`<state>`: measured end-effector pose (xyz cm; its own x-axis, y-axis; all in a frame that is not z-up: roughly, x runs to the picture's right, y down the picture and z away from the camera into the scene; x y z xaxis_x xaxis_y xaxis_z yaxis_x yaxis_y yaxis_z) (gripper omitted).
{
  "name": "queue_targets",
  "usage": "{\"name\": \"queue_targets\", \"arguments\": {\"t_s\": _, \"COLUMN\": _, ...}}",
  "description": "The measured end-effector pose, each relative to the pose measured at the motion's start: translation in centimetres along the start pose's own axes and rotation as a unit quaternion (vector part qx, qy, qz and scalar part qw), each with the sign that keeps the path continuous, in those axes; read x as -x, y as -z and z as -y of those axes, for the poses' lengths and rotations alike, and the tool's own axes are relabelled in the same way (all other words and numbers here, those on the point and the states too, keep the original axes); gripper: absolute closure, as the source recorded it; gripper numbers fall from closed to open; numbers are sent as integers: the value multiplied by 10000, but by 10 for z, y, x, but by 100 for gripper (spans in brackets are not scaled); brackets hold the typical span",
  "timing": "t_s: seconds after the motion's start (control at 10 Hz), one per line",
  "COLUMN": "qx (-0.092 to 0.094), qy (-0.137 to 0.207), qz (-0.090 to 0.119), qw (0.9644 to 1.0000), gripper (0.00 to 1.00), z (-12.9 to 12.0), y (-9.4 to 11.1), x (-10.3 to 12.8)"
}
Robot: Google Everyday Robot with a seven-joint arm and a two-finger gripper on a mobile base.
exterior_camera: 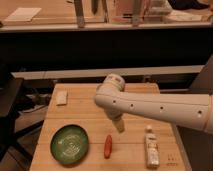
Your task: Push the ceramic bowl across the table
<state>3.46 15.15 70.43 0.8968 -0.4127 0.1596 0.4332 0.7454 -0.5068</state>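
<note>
The ceramic bowl point(70, 144) is a wide, shallow green dish with pale markings inside. It sits at the front left of the light wooden table point(82, 112). My gripper point(119, 125) hangs from the white arm point(150, 106) over the middle of the table, to the right of the bowl and a little farther back, apart from it. It points down, well above the table, behind a red carrot-like item point(107, 146).
A small pale block point(61, 97) lies at the table's back left. A white bottle point(151, 146) lies at the front right. A dark chair point(10, 107) stands left of the table. A counter with a glass rail point(105, 27) runs behind.
</note>
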Motion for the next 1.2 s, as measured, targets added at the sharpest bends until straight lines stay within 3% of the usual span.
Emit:
{"name": "queue_targets", "arguments": {"t_s": 0.6, "qx": 18, "qy": 343, "qz": -61, "qw": 9994, "gripper": 20, "z": 4, "y": -13, "x": 30}}
{"name": "queue_targets", "arguments": {"t_s": 1.2, "qx": 25, "qy": 538, "qz": -99, "qw": 9985, "gripper": 20, "z": 3, "y": -19, "x": 42}}
